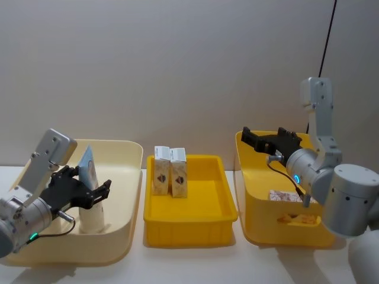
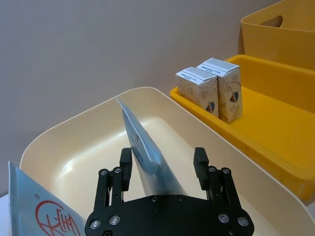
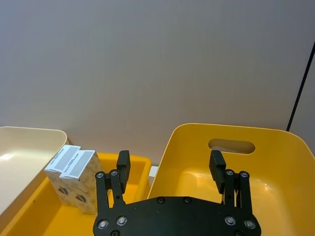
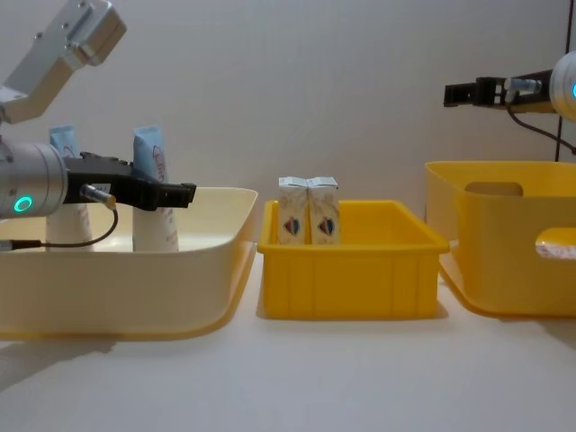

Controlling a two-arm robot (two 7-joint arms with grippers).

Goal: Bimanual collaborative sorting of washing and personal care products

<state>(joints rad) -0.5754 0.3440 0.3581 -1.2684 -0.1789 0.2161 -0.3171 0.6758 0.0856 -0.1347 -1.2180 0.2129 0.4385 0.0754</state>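
**Head view.** My left gripper reaches into the cream bin, one jaw on each side of an upright tube. My right gripper hangs above the deep yellow bin. Two cartons stand side by side at the back left of the yellow tray.

**Left wrist view.** My jaws are wide apart. The tube stands crimped end up between the fingers, its broad faces turned toward the pads, and I see no contact on either side. A second tube stands near it in the same bin. I judge the step to be a grasp or a release of the first tube, but cannot tell which. Either way, I should travel straight along the wrist line and keep both gaps even. If closing, I should meet the flat faces squarely and gently at mid-body, since so slim a tube should tip easily.

**Right wrist view.** My jaws are wide apart and hold nothing, with the deep yellow bin ahead and below.

**Chest view.** Both tubes and both cartons stand upright. My left jaws sit at about mid-height of the tube, and my right gripper is high, well clear of its bin.
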